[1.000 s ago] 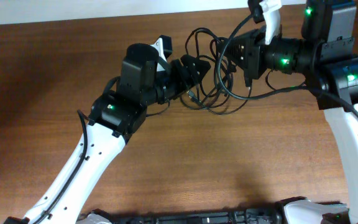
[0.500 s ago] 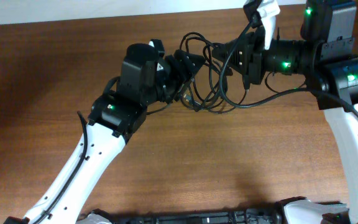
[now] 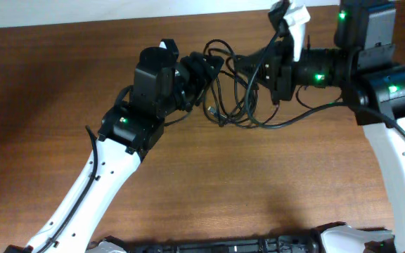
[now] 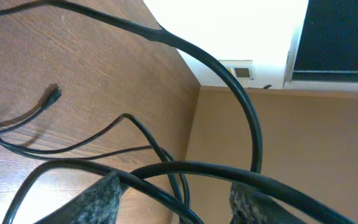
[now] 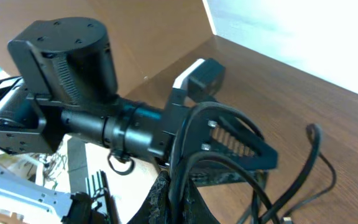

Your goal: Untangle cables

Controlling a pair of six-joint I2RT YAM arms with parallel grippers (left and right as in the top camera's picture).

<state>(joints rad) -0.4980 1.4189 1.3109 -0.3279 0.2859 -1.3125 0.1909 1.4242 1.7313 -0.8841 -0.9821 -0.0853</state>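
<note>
The cables [image 3: 234, 105] hang clenched in the right gripper [image 3: 240, 62], one strand running just left of it, crosswise through the parted jaws of the left gripper [image 3: 213, 65], which looks best placed to close on it.

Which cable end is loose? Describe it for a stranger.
On the brown wooden table, find the tangle of thin black cables at the far side. At its left edge one small plug end sticks out: a free tip, not a loop.
</note>
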